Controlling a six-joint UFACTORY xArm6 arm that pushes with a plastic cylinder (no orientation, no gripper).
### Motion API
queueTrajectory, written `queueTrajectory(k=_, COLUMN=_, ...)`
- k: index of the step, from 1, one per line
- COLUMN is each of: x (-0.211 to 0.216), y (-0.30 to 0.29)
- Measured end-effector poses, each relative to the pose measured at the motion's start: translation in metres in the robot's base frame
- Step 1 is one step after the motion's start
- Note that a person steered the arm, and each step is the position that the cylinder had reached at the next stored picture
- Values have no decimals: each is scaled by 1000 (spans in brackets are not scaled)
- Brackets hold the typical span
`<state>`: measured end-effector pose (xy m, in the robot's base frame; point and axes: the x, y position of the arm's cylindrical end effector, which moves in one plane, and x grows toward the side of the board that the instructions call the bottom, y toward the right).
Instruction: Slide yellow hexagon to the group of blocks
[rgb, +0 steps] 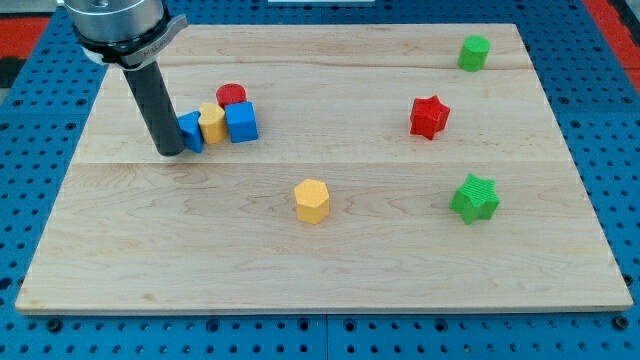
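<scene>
Nearest the view's bottom: front edge of wooden board (320, 300), resting on blue pegboard (610, 120) with rows of holes. Nearest block: yellow hexagon (312, 201), alone near the board's middle, well apart from everything else.

Left to right then. At the view's top left, arm mount (115, 25), cut off by the frame's top edge, upper part unseen. Below it, dark rod, with my tip (170, 150) down on the board. No fingers or jaws on this rig, so no open or closed state to tell. Just right of my tip, touching or nearly so, blue block (192, 132), partly hidden by the rod, shape hard to make out. Packed against it: small yellow block (211, 123), shape unclear; blue cube (241, 122); red cylinder (232, 95) behind, lower part hidden by the two in front. Cluster of four, well left and above the yellow hexagon.

Further right: red star (429, 116), green star (475, 197) below it nearer the bottom, green block (474, 52) near the top right edge, shape unsure. All three well apart from each other.

No writing, labels or brands readable anywhere.
</scene>
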<state>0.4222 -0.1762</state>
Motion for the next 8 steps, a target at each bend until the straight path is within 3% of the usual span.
queueTrajectory(k=2, x=74, y=21)
queueTrajectory(k=3, x=134, y=64)
queueTrajectory(k=4, x=171, y=143)
queueTrajectory(k=5, x=153, y=231)
queueTrajectory(k=8, x=104, y=199)
